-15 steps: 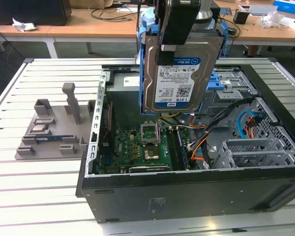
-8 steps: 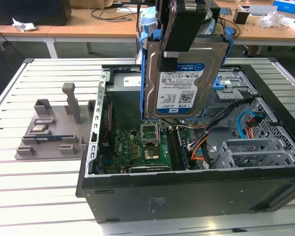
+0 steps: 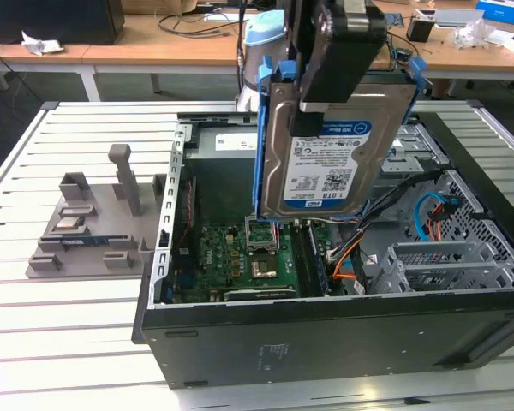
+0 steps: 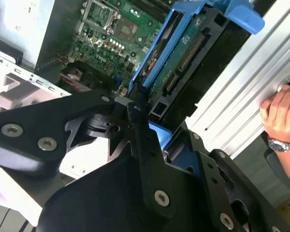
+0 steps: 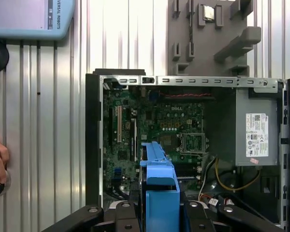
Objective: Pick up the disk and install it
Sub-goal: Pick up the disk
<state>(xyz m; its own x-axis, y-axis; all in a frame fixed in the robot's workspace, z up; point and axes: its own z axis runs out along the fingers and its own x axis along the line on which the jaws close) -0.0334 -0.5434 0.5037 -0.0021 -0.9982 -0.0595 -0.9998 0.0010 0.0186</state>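
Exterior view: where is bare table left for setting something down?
On the exterior view's left: bare table slats in front of the grey fixture and behind it, beside the case. Inside the case is crowded: board, cables, cage; the gripper holds the disk above.

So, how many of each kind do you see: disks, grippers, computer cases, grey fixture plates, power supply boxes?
Disk: 1
Gripper: 1
Computer case: 1
Grey fixture plate: 1
Power supply box: 1
Total: 5

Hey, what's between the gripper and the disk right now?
Nothing. In the exterior view the gripper is shut directly on the disk, which hangs label-out above the open computer case.
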